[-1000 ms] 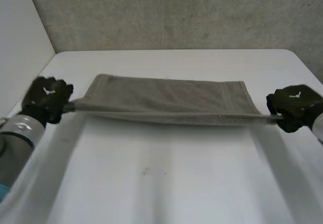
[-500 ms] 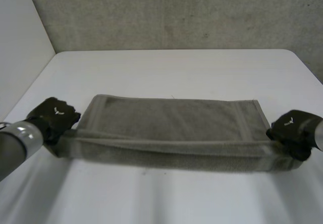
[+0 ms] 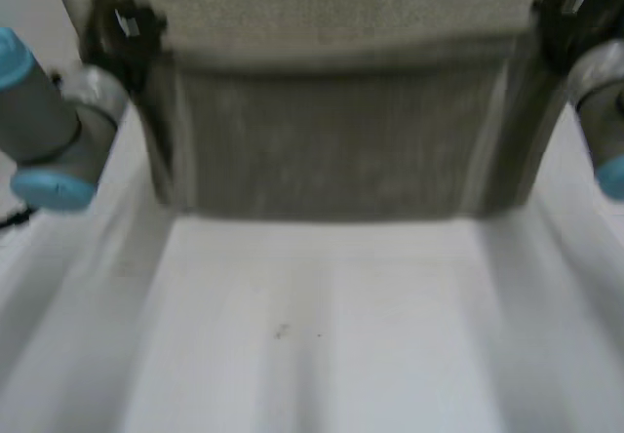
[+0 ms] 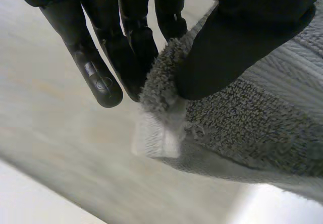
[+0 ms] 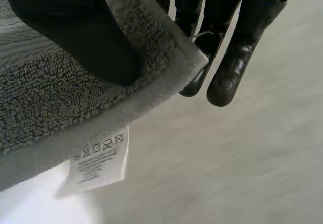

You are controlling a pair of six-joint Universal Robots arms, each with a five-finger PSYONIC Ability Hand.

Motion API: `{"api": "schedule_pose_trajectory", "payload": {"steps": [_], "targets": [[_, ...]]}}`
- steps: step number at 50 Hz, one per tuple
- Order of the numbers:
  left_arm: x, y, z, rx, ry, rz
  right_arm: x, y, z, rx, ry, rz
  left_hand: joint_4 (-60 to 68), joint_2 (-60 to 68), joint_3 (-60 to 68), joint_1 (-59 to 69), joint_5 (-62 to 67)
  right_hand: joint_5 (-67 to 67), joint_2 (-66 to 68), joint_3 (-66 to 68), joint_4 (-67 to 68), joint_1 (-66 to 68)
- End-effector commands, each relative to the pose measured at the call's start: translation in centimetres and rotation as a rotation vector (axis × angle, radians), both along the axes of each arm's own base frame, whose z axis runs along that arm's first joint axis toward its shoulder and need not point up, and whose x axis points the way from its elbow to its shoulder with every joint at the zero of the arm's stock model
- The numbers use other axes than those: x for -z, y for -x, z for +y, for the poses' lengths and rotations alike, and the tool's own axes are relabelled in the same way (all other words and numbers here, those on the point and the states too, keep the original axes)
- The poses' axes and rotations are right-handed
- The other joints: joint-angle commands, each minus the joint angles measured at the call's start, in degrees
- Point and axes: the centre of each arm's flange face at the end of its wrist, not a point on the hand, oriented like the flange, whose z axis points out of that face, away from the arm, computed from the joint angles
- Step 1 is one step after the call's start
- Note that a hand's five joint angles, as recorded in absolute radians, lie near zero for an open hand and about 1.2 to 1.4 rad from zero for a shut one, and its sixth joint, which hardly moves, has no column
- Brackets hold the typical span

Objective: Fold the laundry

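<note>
Head view: the grey towel (image 3: 331, 140) is held up off the white tabletop (image 3: 322, 335), spread wide and hanging as a flat sheet between the two hands. We cannot tell whether its lower edge touches the tabletop below it.

Left hand (image 3: 122, 28): at the towel's upper left corner. In the left wrist view the thumb (image 4: 242, 37) presses the corner's looped pile against the fingers (image 4: 101, 72), which run nearly straight behind the cloth. We record this hand as gripping the towel in a pinch. The left arm (image 3: 49, 131), with its grey joint and light-blue caps, stands just beside the towel's left edge.

Right hand (image 3: 575, 9): at the towel's upper right corner. In the right wrist view the thumb (image 5: 70, 32) lies on the towel's near face and the fingers (image 5: 232, 57) reach behind its hemmed edge, so the corner is clamped between them. We record this hand too as gripping the towel. The right arm (image 3: 600, 111) stands just beside the towel's right edge.

A white care label (image 5: 98, 161) with printed wash symbols hangs from the towel's hem, near the corner held by the right hand.
</note>
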Motion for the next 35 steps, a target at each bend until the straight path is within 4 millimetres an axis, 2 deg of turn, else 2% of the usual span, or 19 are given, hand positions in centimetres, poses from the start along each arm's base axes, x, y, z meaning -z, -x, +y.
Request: {"api": "schedule_pose_trajectory", "payload": {"steps": [1,5,7,8,10,11,12,13,15,16,18,21,23,26,29,31,32,34,35], "targets": [[-10.0,-0.3,0.4,0.021,0.26,0.283,-7.7,0.0,1.6,-0.018,0.291,-0.134,10.3,10.3,10.4,14.3,11.4,13.4,12.6,12.1,11.6,24.7],[-8.9,-0.5,0.6,0.037,0.207,0.307,-6.2,-0.2,2.0,-0.025,0.237,-0.122,10.3,10.3,10.4,14.3,11.4,13.4,12.6,12.1,11.6,24.7],[-6.1,-1.0,0.5,0.023,0.126,0.29,-3.7,-0.2,2.2,-0.032,0.151,-0.1,10.3,10.3,10.4,14.3,11.4,13.4,12.6,12.1,11.6,24.7],[-6.1,-1.0,0.5,0.023,0.126,0.29,-3.7,-0.2,2.2,-0.032,0.15,-0.1,10.3,10.3,10.4,14.3,11.4,13.4,12.6,12.1,11.6,24.7],[-2.6,-1.2,0.6,0.01,0.027,0.267,-0.6,-0.3,2.7,-0.051,0.037,-0.07,10.3,10.3,10.4,14.3,11.4,13.4,12.6,12.1,11.6,24.7],[-2.6,-1.2,0.7,0.009,0.027,0.267,-0.6,-0.3,2.7,-0.051,0.037,-0.069,10.3,10.3,10.4,14.3,11.4,13.4,12.6,12.1,11.6,24.7],[-0.5,-1.4,0.9,0.0,-0.034,0.25,1.0,-0.4,3.1,-0.065,-0.022,-0.054,10.3,10.3,10.4,14.3,11.4,13.4,12.6,12.1,11.6,24.7],[-0.5,-1.4,0.9,0.0,-0.035,0.25,1.0,-0.4,3.1,-0.065,-0.023,-0.053,10.3,10.3,10.4,14.3,11.4,13.4,12.6,12.1,11.6,24.7],[3.8,-1.9,1.7,-0.001,-0.158,0.212,4.7,-0.4,4.1,-0.096,-0.159,-0.02,10.3,10.3,10.4,14.3,11.4,13.4,12.6,12.1,11.6,24.7],[3.8,-1.9,1.7,0.0,-0.158,0.212,4.7,-0.4,4.1,-0.096,-0.16,-0.02,10.3,10.3,10.4,14.3,11.4,13.4,12.6,12.1,11.6,24.7],[7.4,-1.9,3.0,0.039,-0.258,0.173,8.2,-0.2,5.1,-0.121,-0.287,0.007,10.3,10.3,10.4,14.3,11.4,13.4,12.6,12.1,11.6,24.7],[9.2,-2.0,3.9,0.053,-0.309,0.153,9.9,-0.1,5.7,-0.133,-0.352,0.018,10.3,10.3,10.4,14.3,11.4,13.4,12.6,12.1,11.6,24.7],[11.8,-2.6,5.4,0.061,-0.397,0.129,12.5,0.0,7.3,-0.15,-0.471,0.048,10.3,10.3,10.4,14.3,11.4,13.4,12.6,12.1,11.6,24.7],[13.6,-3.5,7.3,0.046,-0.483,0.109,13.9,0.4,9.1,-0.153,-0.591,0.084,10.3,10.3,10.4,14.3,11.4,13.4,12.6,12.1,11.6,24.7],[14.1,-4.2,8.5,0.028,-0.52,0.091,14.4,0.6,10.2,-0.154,-0.664,0.123,10.3,10.3,10.4,14.3,11.4,13.4,12.6,12.1,11.6,24.7],[14.6,-5.8,11.7,-0.013,-0.63,-0.013,15.3,1.9,13.0,-0.151,-0.862,0.256,10.3,10.3,10.4,14.3,11.4,13.4,12.6,12.1,11.6,24.7],[14.6,-5.8,11.7,-0.013,-0.631,-0.014,15.3,1.9,13.0,-0.151,-0.863,0.256,10.3,10.3,10.4,14.3,11.4,13.4,12.6,12.1,11.6,24.7],[14.5,-7.4,15.3,-0.04,-0.785,-0.202,14.7,4.5,15.6,-0.14,-1.048,0.388,10.3,10.3,10.4,14.3,11.4,13.4,12.6,12.1,11.6,24.7],[14.5,-7.4,15.4,-0.04,-0.786,-0.203,14.7,4.6,15.6,-0.14,-1.049,0.389,10.3,10.3,10.4,14.3,11.4,13.4,12.6,12.1,11.6,24.7]]}}
